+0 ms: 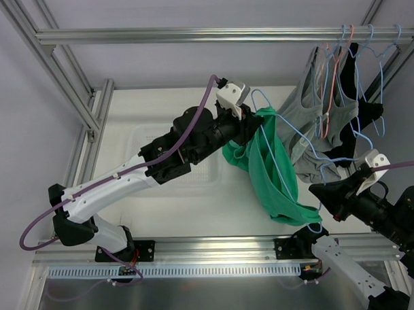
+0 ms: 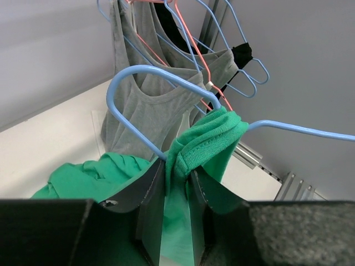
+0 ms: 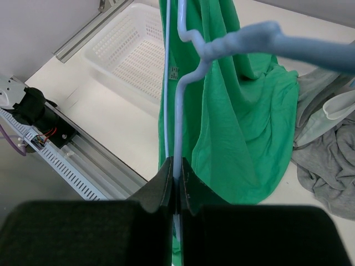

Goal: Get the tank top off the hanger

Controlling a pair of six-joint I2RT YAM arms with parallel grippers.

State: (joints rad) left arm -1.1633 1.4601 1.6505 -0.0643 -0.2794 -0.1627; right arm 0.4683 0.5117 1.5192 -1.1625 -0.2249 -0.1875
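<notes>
- Your left claw point(image 2: 177, 177) was clamped on a bunched strap of the green tank top point(image 2: 208, 138), right where the strap wrapped over the shoulder of the blue hanger point(image 2: 133, 75).
- Your right claw point(image 3: 176, 169) was pinched tight on the hanger's thin wire, with no gap showing between the fingers. That made it the anchoring hand.
- The tank top hung between the two arms, above the worktop point(image 1: 191, 101), with its other strap reaching toward the near right. The white basket point(image 3: 130, 61) lay to the left, under the left arm.
- The step in hand looked like peeling that strap off the hanger's end. To do it well, you needed to hold the right claw steady and move only the left. The strap had to be drawn outward along the wire arm and past its bend, not straight away from it.
- A straight pull would likely have cinched the fabric against the wire and twisted the hanger in the right claw's narrow grip.
- The knit looked stretchy, so a slow pull was the way to tell stretching from sliding.
- The grey tank tops point(image 1: 328, 117) hung on their own hangers just beyond, at the far right. Steering leftward, away from them, was the safer line against snagging.
- The other strap still sat on the wire, at the hanger's other end.
</notes>
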